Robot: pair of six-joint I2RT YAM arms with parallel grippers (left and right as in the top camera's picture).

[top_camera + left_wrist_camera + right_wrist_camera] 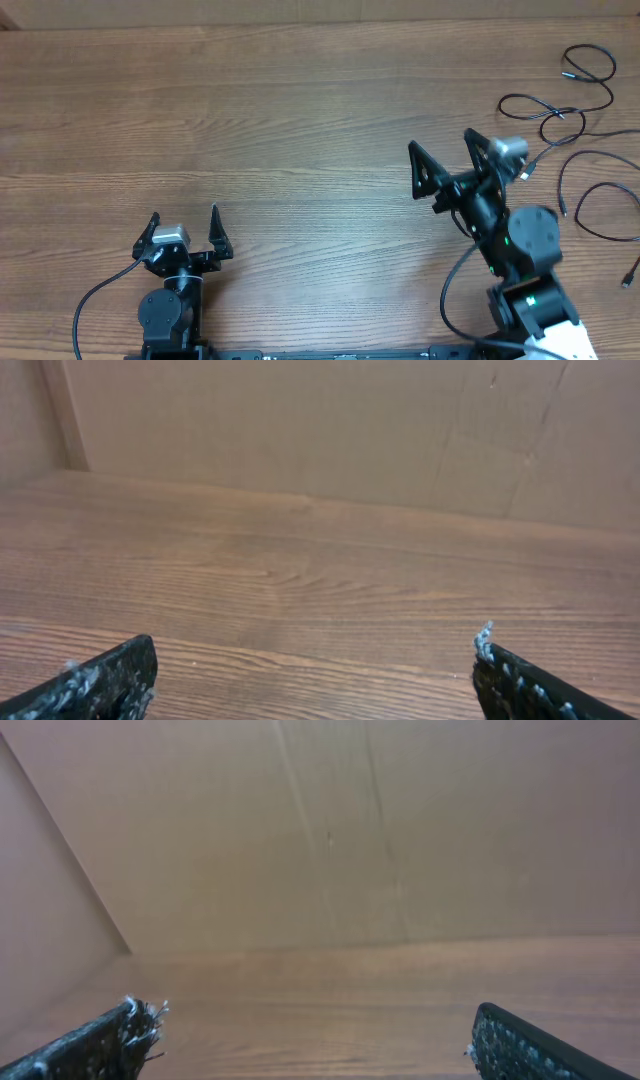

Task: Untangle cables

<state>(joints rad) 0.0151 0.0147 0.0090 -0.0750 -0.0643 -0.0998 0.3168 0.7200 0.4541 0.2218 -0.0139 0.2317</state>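
- Overhead: the left gripper [184, 215] sits near the table's [300, 120] front edge, left of centre. Its jaws are spread wide with nothing between them.
- Left wrist view: both fingers [110, 682] show only at the bottom corners. Bare wood grain fills the gap between them, and nothing is grasped. A beige wall [300, 430] stands at the far end of the table.
- Overhead: the right gripper [440, 141] is right of centre and further up the table than the left one. Its jaws are also spread wide and hold nothing.
- Right wrist view: the fingertips [120, 1032] sit apart at the lower corners, with plain tabletop and wall between them.
- The cables [560, 112] lie loose on the table at its far right, in the upper right corner of the overhead view. They are thin black cords in several loops that cross one another.
- One small plug [565, 74] shows at a cord end near the top loop.
- The cables are to the right of the right gripper and touch neither finger. One strand runs just beside the right arm's wrist.
- Neither wrist view shows any cable.
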